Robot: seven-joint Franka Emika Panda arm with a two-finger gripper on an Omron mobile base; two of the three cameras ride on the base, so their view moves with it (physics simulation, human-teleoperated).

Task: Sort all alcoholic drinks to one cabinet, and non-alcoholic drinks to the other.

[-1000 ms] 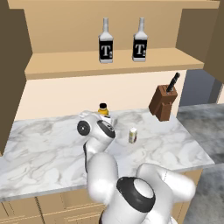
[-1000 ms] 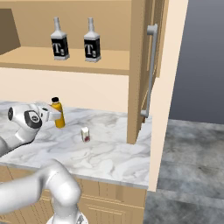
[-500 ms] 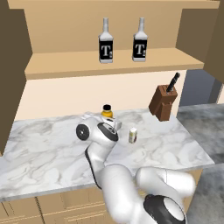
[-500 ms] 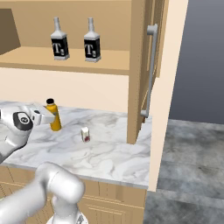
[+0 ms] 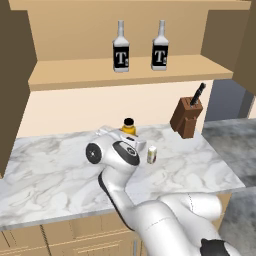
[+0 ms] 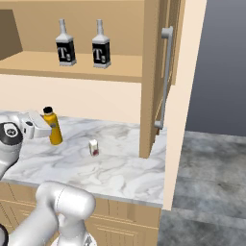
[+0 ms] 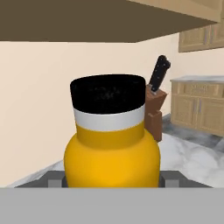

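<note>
Closest to the camera on the hand, the orange bottle (image 7: 111, 148) sits squarely between the two finger tips, whose dark stubs flank its shoulders at the bottom of that view; the jaws are closed on it, and it moves along with them, so it is held. In the right base view the gripper (image 6: 48, 130) holds the bottle from the side, level with its upper body, while the bottle hangs just off the marble counter (image 6: 120, 168). The step in hand looks like the pickup of the one non-alcoholic drink: the next move calls for carrying it across to the other cabinet. Just beside the bottle on the counter stands a small white carton (image 5: 151, 154), which a wide swing could knock. Farther back to the right is the knife block (image 5: 187, 117). Farthest, on the shelf of the wide cabinet (image 5: 130, 75), the two T bottles (image 5: 121, 49) stand upright and near each other, so the alcoholic half appears settled. In the left base view the arm's own joints cover most of the orange bottle, leaving the cap and a sliver of yellow. The inside of the other cabinet is not visible, nor whether its door stands open enough.
</note>
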